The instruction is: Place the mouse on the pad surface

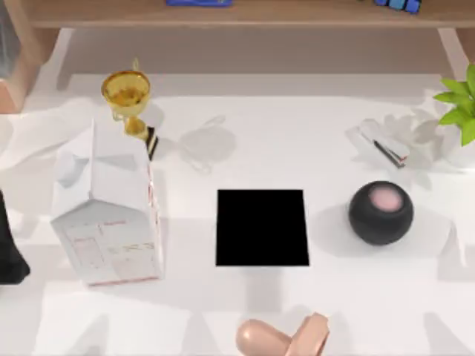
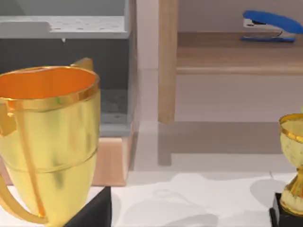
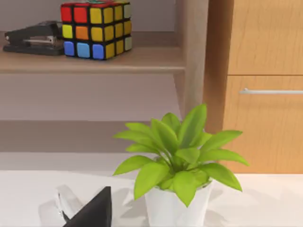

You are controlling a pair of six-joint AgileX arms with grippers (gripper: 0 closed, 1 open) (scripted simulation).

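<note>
The peach-coloured rounded object (image 1: pixel 282 338), smooth and matte, lies at the near table edge. From the left:

- The left arm (image 1: pixel 9 248) is parked at the table's left edge.
- A white gabled carton (image 1: pixel 107 215) stands beside a glossy gold trophy (image 1: pixel 128 100).
- The trophy's shadow, a faint pale-grey oval, rests on the white table (image 1: pixel 326 311) behind the pad (image 1: pixel 262 227), apart from it.
- The pad is flat, matte black and bare.
- The black ball (image 1: pixel 381 213) has a pink top.
- A leafy potted plant (image 1: pixel 462 111) stands at the far right.

The left gripper (image 2: pixel 92 213) and right gripper (image 3: pixel 92 210) each show a dark wedge. Whether either is open or closed cannot be told. Wooden shelving runs behind the table.
</note>
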